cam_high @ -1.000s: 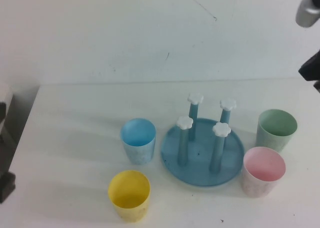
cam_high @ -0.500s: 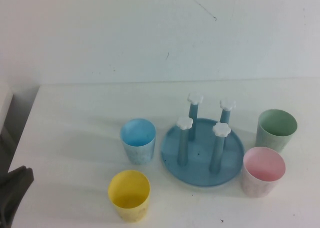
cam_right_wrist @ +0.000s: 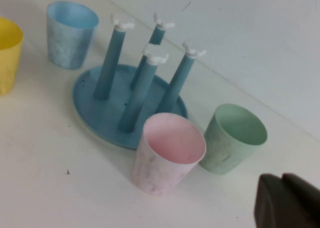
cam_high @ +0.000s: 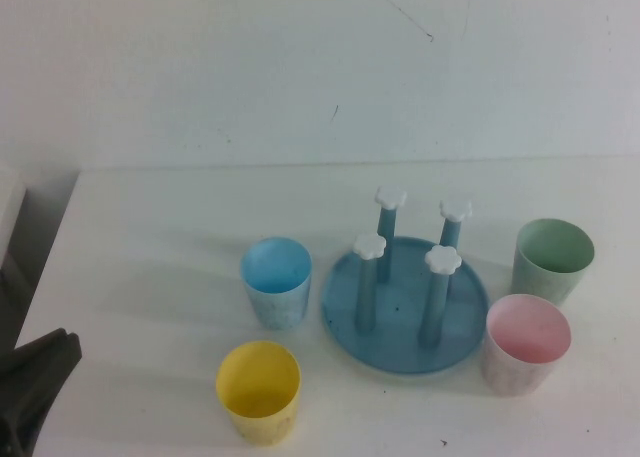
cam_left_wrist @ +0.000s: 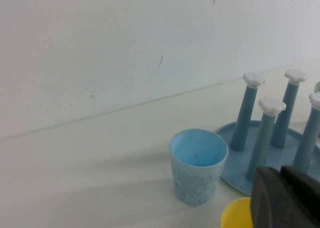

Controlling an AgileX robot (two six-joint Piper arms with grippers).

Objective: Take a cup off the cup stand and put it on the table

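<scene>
The pale mint-green cup stands upright on the white table, to the right of the cup stand. The stand is a round blue tray with four pegs under white flower caps; no cup hangs on any peg. My left gripper is at the table's near left corner, shut and empty. The gripper is well away from the stand. My right gripper is out of the high view; it is shut and empty, apart from the mint cup and the stand.
A pink cup stands in front of the mint cup. A light blue cup stands left of the stand, and a yellow cup in front of it. All are upright. A white wall rises behind the table.
My right arm has left the top right of the high view. My left gripper has come into view at the near left corner and moved a little right.
</scene>
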